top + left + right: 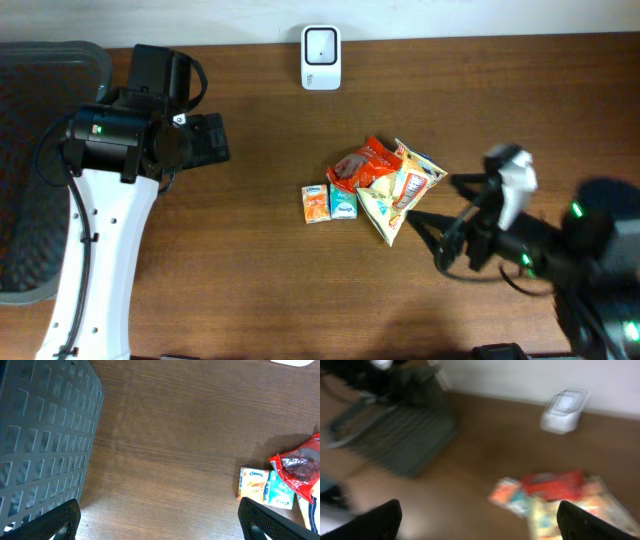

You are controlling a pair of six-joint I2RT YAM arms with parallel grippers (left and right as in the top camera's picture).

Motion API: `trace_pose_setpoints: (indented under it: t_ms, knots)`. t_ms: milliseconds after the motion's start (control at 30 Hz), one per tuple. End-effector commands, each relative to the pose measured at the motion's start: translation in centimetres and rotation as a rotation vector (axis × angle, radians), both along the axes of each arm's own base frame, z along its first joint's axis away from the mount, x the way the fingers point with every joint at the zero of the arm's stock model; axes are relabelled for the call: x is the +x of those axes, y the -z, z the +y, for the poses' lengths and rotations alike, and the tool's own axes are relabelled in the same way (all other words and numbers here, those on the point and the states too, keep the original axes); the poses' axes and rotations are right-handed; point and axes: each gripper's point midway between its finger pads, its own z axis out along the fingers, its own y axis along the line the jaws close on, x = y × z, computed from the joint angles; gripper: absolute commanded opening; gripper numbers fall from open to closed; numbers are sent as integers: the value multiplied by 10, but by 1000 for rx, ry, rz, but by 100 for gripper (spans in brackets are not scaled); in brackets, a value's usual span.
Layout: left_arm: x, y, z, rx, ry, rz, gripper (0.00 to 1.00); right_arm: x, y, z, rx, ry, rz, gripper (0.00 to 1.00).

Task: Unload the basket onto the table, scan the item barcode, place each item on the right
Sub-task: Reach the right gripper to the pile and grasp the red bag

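From above: a heap (pixel 375 185) of snack packs near the middle of the brown table (pixel 250 260). In it, a red pack (pixel 362 163) and some yellow packs (pixel 395 195), lying partly over each other. Just left of them, an orange pack (pixel 316 203) and a teal pack (pixel 343 204), side by side and touching. Probably dumped together, to be picked up one at a time. Cannot tell which pack goes first, and no barcode to be seen on any.

At the top edge of the table, well apart from the heap, a white scanner (pixel 321 58) lying face up, likely so a pack can be held over it. At the left, a grey basket (pixel 40 170), maybe for finished packs. Near it, far from the heap, the left claw (pixel 212 138), wide open and holding nothing. High above the table, to the right of the yellow packs, the right claw (pixel 430 197), also wide open and empty, still moving and not yet lined up for a grab.

Long way of each: both small packs pointing up and down the picture, the red pack slanting up to the right, the yellow packs slanting down to the left.

From the left wrist: black fingertips (pixel 50 522) in the two bottom corners, spread wide, only bare table between. Basket wall on the left, small packs and red pack at the right edge.

From the right wrist: all blurry. Fingertips (pixel 375 522) out at both bottom corners, nothing between. Heap low and to the right, scanner beyond it, basket far left.
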Motion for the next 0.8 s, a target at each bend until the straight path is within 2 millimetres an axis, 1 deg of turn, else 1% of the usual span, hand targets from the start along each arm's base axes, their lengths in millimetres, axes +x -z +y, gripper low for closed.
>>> trace_pose_setpoints:
  t_ms: [0,67,100,133,167,233,300,333,400,500,533,667,700,767]
  knots:
    - [1,1,3,9,-18,2,99,3,-14,31,217,-200,150,98]
    - [1,1,3,9,-18,2,99,28,-1,30,280,-129,305,98]
    - [1,1,3,9,-18,2,99,39,11,27,294,-60,393,98]
    - [1,1,3,9,-18,2,99,47,22,25,279,-12,431,98]
    - [1,1,3,9,-18,2,99,55,36,20,244,55,466,98]
    - [1,1,3,9,-18,2,99,65,74,4,137,245,576,98]
    - [1,1,3,9,-18,2,99,67,108,-9,11,383,667,98]
    - [1,1,4,10,-18,2,99,67,119,-10,-32,402,701,99]
    - [1,1,3,9,-18,2,99,71,135,-6,-71,402,757,98]
    - [1,1,3,9,-18,2,99,92,166,-12,-107,488,826,98]
    - [1,1,4,10,-18,2,99,110,183,-10,-92,520,855,99]
    - [1,1,3,9,-18,2,99,141,208,-1,2,590,922,98]
    - [1,1,3,9,-18,2,99,147,214,4,22,580,935,98]
    - [1,1,3,9,-18,2,99,159,225,19,21,501,906,98]
